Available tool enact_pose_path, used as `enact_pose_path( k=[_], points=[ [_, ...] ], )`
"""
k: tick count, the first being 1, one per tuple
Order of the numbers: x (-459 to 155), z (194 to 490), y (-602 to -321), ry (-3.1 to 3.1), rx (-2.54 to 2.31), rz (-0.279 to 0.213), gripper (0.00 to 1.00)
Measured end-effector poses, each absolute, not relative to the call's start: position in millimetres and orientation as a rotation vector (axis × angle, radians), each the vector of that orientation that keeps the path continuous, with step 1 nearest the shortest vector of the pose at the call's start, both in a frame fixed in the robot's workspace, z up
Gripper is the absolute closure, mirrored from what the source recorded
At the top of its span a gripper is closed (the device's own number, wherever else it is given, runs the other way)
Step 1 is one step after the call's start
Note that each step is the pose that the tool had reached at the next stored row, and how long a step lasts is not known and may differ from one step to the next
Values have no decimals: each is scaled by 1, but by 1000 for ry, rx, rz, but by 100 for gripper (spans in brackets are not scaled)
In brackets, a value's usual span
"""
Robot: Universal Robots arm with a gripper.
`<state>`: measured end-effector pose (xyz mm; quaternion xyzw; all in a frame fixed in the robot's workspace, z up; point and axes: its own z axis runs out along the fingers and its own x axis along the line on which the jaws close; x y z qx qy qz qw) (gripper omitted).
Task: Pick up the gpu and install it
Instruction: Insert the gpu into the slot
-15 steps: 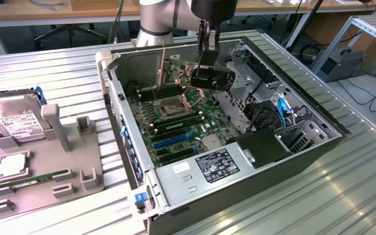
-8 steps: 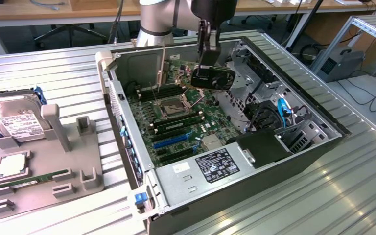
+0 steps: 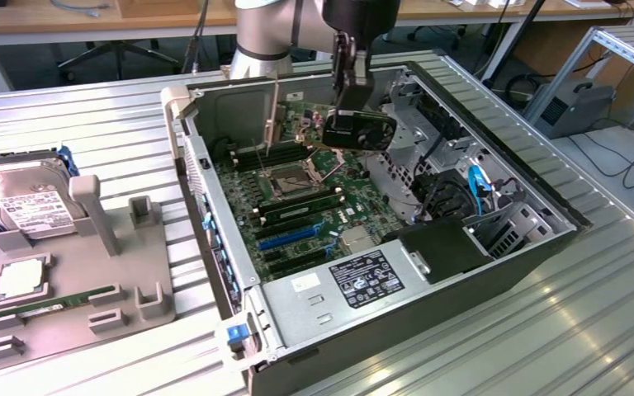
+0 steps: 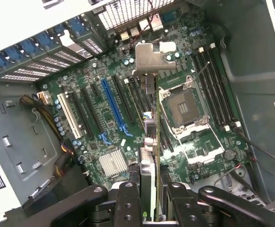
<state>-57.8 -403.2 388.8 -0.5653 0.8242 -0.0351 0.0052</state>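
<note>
The gpu is a dark card hanging over the open computer case, above the motherboard near the CPU socket. My gripper comes down from above and is shut on the card's upper edge. In the wrist view the gpu shows edge-on between my two black fingers, with its silver end bracket pointing away toward the case's rear grille. It hangs clear of the board, over the area between the long blue slot and the CPU socket.
A grey holder tray at the exterior view's left carries a hard drive, a CPU and a green memory stick. Inside the case are a power supply, drive cages and cables.
</note>
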Motion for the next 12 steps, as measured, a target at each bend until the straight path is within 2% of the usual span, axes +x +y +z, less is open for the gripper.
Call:
enact_pose_path(
  k=[12],
  points=[
    [-58, 389, -403, 2539, -1826, -109, 73]
  ],
)
